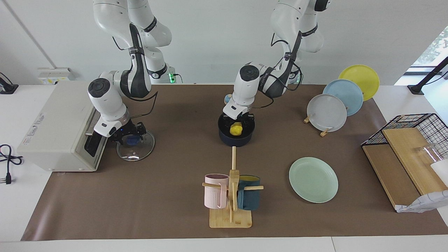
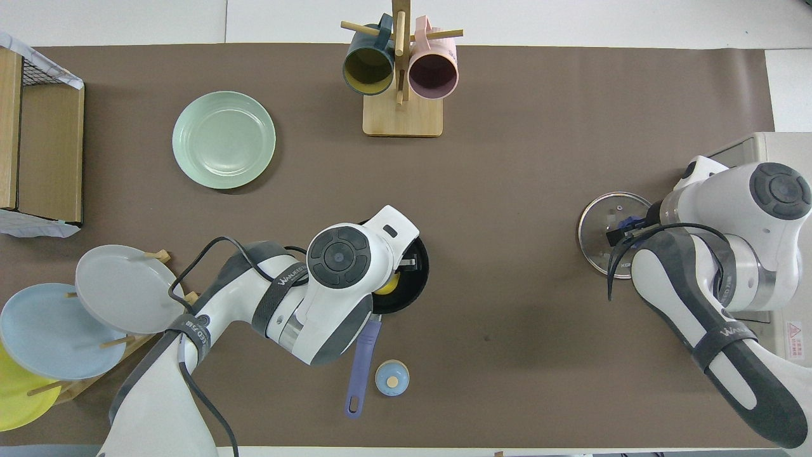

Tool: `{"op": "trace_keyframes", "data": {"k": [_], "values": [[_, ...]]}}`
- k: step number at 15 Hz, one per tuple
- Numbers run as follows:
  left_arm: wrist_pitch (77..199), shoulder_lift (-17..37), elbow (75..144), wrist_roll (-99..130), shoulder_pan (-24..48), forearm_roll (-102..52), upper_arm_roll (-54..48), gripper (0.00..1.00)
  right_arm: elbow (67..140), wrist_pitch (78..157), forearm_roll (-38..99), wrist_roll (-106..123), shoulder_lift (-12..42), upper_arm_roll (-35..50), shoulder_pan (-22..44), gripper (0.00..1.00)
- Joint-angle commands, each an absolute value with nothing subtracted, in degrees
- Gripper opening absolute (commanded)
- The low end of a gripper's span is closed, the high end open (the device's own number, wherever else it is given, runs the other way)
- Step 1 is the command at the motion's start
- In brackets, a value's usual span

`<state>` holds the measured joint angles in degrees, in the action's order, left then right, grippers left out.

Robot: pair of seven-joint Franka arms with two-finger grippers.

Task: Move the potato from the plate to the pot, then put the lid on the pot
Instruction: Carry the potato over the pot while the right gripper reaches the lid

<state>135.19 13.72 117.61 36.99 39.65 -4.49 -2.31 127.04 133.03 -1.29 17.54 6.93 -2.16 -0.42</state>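
Both grippers work low: left gripper [image 1: 237, 123] grips the potato [image 1: 236, 129] inside the pot [image 1: 236, 139]; right gripper [image 1: 130, 137] straddles the lid [image 1: 135, 149] knob, finger spread unclear.

The word "WANUEED" can be read, white on a dark band, on the left arm [image 2: 279, 293] in the overhead view, at about 9 o'clock from the pot [image 2: 406, 279]. Similar lettering, beginning "WANU", runs along the dark band of the right arm [image 2: 723, 330], at about 5 o'clock from the lid [image 2: 609, 231]. A red warning triangle with small print, too small to read, is stuck on the white oven [image 2: 794, 330]. The oven's side bears a faint grey label in the facing view [image 1: 36, 124], also illegible.
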Motion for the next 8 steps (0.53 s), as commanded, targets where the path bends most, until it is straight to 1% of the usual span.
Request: {"op": "trace_keyframes", "data": {"k": [1, 2, 3, 4, 6, 7, 8], "values": [[136.32, 12.83, 119.18, 35.6, 40.96, -5.1, -1.14, 0.3, 128.5, 134.12, -0.18, 19.6, 5.8, -1.76, -1.49, 0.83], [136.32, 12.83, 119.18, 35.42, 40.96, -5.1, -1.14, 0.53, 128.5, 134.21, -0.18, 19.6, 5.8, -1.76, -1.49, 0.78], [136.32, 12.83, 119.18, 35.42, 40.96, -5.1, -1.14, 0.72, 128.5, 134.21, -0.18, 19.6, 5.89, -1.76, -1.49, 0.73], [136.23, 12.83, 119.18, 35.42, 40.96, -5.1, -1.14, 0.73, 128.5, 134.12, -0.18, 19.51, 5.8, -1.76, -1.41, 0.7], [136.23, 12.83, 119.18, 35.42, 40.87, -5.1, -1.14, 0.74, 128.41, 133.86, -0.09, 19.51, 5.89, -1.76, -1.32, 0.67], [136.23, 12.83, 119.09, 35.33, 40.87, -5.1, -1.14, 0.77, 128.15, 133.68, -0.09, 19.42, 5.89, -1.67, -1.14, 0.66], [136.23, 12.83, 119.09, 35.33, 40.87, -5.1, -1.14, 0.82, 127.62, 133.33, 0.0, 19.25, 5.89, -1.67, -0.97, 0.65]]}}
